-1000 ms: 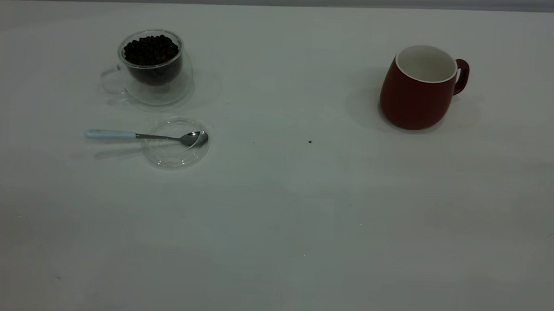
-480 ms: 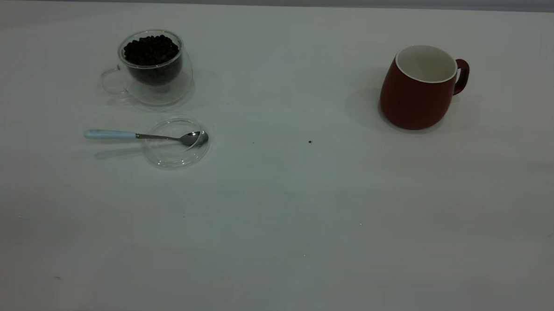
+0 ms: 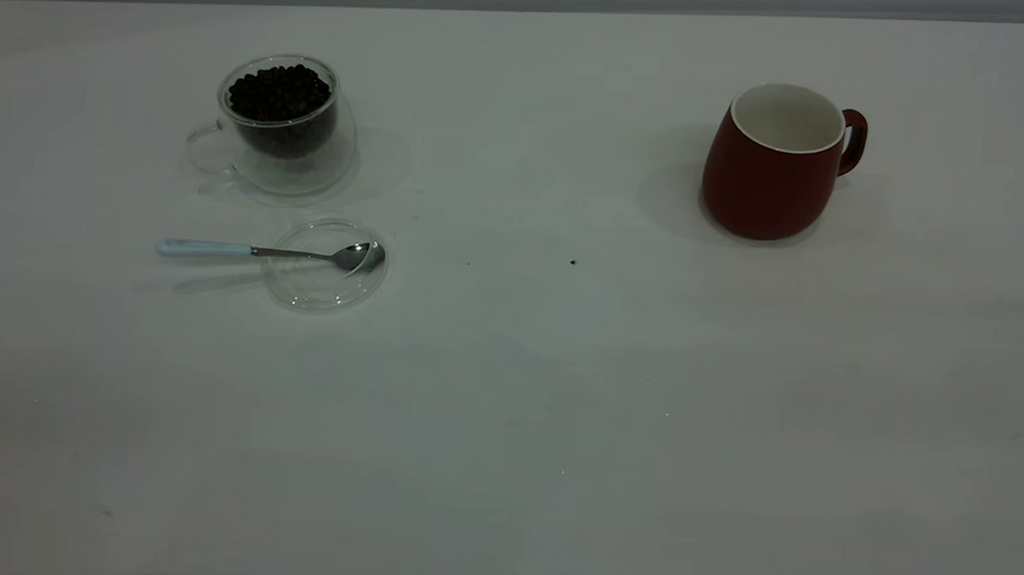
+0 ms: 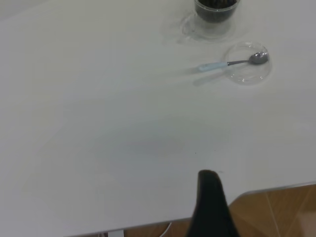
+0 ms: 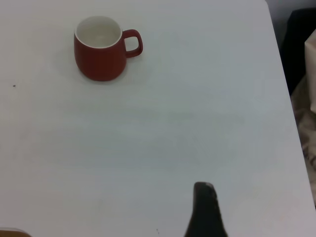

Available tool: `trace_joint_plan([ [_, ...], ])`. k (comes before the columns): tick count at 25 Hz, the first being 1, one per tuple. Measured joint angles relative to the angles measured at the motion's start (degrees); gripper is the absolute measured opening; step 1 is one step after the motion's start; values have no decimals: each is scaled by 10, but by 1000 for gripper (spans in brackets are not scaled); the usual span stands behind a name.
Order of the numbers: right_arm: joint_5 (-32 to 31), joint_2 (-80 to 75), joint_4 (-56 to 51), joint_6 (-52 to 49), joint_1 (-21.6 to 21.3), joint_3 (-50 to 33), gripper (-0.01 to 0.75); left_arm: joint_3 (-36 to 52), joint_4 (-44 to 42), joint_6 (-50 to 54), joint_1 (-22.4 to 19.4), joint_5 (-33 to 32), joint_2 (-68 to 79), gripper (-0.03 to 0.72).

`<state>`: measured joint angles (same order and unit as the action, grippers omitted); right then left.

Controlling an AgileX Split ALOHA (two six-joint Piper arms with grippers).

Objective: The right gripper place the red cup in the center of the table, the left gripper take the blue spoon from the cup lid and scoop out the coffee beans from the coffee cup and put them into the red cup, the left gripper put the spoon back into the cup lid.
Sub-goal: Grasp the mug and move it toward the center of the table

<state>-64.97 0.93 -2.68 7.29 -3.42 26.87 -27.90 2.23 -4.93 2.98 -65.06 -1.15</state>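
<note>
Standing far right on the white desk (image 3: 506,425), the dark-red round mug (image 3: 772,173) waits untouched. Right hand (image 5: 205,210), grip unclear, should pinch its rim gently, keeping it upright.

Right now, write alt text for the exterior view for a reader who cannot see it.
A red cup stands upright and empty on the right of a white table. On the left, a clear coffee cup holds coffee beans; nearer the camera, a blue spoon rests its bowl on a glass cup lid. No arm shows.
</note>
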Motion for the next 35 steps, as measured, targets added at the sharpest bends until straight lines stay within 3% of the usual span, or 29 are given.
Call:
trace_joint_plan([
  [11,1,-9,-30,0,0,0,590,0,0,0,0,0,0,596],
  [16,23,-101,-76,0,0,0,590,0,0,0,0,0,0,596],
  [19,61,-185,-109,0,0,2,590,0,0,0,0,0,0,596],
  [23,166,-312,-144,16,0,2,590,0,0,-1,0,0,0,596],
  [30,326,-556,-327,182,0,10,590,0,0,-1,0,0,0,596],
  [35,353,-730,-513,365,0,64,590,0,0,-1,0,0,0,596],
])
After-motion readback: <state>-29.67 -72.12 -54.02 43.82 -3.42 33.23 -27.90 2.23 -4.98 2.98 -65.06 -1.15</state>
